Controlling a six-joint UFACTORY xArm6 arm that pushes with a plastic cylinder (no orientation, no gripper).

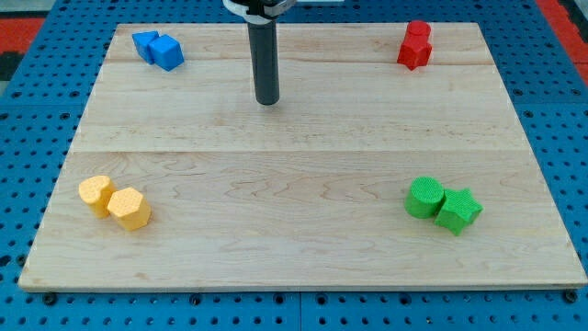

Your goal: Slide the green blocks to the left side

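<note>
Two green blocks sit together at the view's lower right: a round green block and, touching its right side, a green star block. My tip rests on the wooden board in the upper middle, far up and to the left of the green blocks. It touches no block.
Two blue blocks lie at the view's top left. Two red blocks lie at the top right. Two yellow blocks lie at the lower left. A blue perforated surface surrounds the board.
</note>
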